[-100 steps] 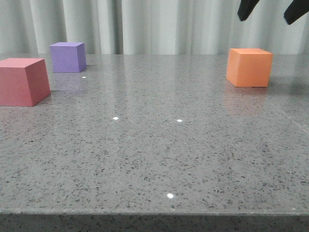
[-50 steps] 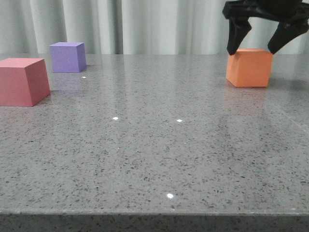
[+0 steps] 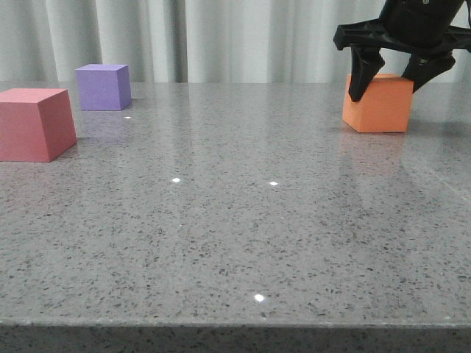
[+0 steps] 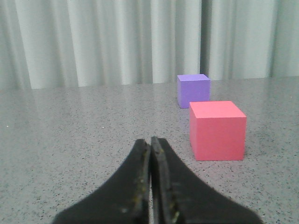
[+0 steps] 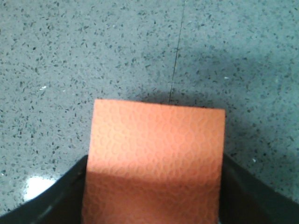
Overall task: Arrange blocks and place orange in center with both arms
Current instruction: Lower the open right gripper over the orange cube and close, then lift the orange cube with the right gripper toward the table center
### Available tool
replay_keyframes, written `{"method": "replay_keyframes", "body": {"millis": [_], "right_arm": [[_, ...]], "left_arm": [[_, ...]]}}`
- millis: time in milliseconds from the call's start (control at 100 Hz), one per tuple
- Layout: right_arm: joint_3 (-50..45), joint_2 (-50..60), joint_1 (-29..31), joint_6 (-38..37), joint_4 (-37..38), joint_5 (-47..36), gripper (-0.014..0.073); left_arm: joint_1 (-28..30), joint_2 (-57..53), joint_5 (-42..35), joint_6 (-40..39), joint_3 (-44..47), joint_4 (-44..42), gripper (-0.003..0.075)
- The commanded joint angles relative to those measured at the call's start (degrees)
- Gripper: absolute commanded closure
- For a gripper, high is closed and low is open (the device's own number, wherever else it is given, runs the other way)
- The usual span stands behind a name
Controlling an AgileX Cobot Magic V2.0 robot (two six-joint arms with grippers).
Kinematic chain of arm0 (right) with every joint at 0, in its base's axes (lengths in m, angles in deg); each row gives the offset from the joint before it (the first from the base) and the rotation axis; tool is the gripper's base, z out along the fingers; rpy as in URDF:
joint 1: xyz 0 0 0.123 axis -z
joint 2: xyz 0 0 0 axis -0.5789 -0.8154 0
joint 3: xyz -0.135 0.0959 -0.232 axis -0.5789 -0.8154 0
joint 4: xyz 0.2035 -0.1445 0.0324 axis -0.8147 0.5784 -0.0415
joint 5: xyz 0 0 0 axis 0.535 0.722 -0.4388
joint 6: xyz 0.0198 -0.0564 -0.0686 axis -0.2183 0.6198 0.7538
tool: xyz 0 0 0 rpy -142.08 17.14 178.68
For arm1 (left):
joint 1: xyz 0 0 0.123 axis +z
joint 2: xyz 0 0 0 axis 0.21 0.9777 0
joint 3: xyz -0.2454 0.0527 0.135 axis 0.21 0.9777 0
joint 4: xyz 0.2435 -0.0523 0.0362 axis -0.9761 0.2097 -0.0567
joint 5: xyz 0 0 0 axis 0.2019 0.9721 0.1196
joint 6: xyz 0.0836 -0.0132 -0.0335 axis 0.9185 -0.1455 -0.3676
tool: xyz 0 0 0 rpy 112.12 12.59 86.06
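The orange cube (image 3: 379, 107) (image 5: 156, 140) rests on the table at the far right. My right gripper (image 3: 384, 92) (image 5: 152, 196) has come down over it, and one black finger presses flat against each of its sides. The red-pink cube (image 3: 33, 123) (image 4: 217, 130) stands at the near left, and the purple cube (image 3: 103, 87) (image 4: 193, 90) stands behind it, farther back. Low over the table, my left gripper (image 4: 150, 141) holds its fingers pressed together on nothing, short of the red-pink cube and off to its side. This gripper is out of the front view.
The grey speckled table (image 3: 235, 220) stretches between the cubes, with its front edge near the bottom of the front view. A pale curtain (image 3: 221, 37) hangs behind the table's far edge.
My right gripper has come down from above onto the orange cube and closed against its sides. The cube has shifted slightly to the left. The other two cubes have stayed put.
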Motion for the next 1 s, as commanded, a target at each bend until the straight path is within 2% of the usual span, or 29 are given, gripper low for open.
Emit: {"method": "replay_keyframes", "body": {"millis": [0,150,290,450,630,990], "right_arm": [[1.94,3.40,-0.08,-0.42,-1.50,-2.78,0.0242],[2.00,5.27,-1.95,-1.84,-3.12,-2.44,0.0242],[4.97,5.38,-5.82,-6.78,-1.77,-0.04,0.0242],[9.71,4.45,-11.97,-17.43,5.93,0.10,0.0242],[17.38,-0.76,-17.56,-28.23,13.89,4.02,0.0242],[36.41,-14.62,-23.82,-30.62,14.59,11.72,0.0242]], "left_arm": [[-0.03,-1.82,-4.86,-0.38,2.50,0.05,0.0739],[-0.03,-1.82,-4.86,-0.38,2.50,0.05,0.0739],[-0.03,-1.82,-4.86,-0.38,2.50,0.05,0.0739],[-0.03,-1.82,-4.86,-0.38,2.50,0.05,0.0739],[-0.03,-1.82,-4.86,-0.38,2.50,0.05,0.0739],[-0.03,-1.82,-4.86,-0.38,2.50,0.05,0.0739]]}}
